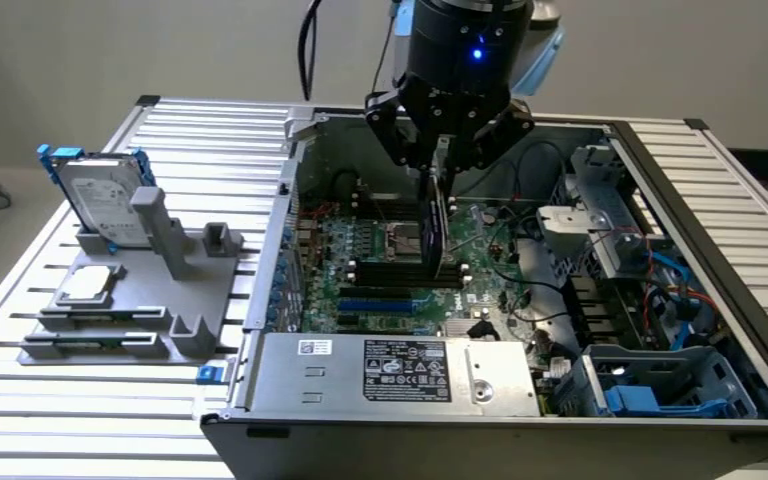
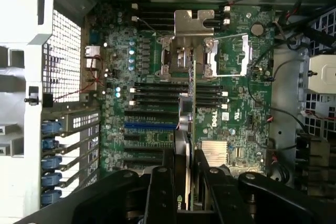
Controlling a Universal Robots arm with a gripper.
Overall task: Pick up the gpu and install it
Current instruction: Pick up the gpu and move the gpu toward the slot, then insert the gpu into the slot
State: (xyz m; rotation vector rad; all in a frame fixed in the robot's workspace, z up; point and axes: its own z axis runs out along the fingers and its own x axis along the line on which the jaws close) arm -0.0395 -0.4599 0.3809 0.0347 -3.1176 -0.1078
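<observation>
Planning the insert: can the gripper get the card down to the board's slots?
Probably yes: the gripper holds the card upright over the open case, and nothing seems to lie between it and the slots.

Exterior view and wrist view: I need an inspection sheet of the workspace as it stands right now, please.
Surface: slatted metal table carrying an open computer case.
Job's things: gpu upright and edge-on above the motherboard slots; cannot tell whether it is seated.
Clutter: grey fixture on the exterior view's left, with a blue-framed hard drive standing in it and a silver chip lying flat.
Grippers: gripper shut on the gpu, over the case.
Cables: black cable hanging behind the arm; blue cables inside the case.
Surroundings: plain wall behind.
</observation>
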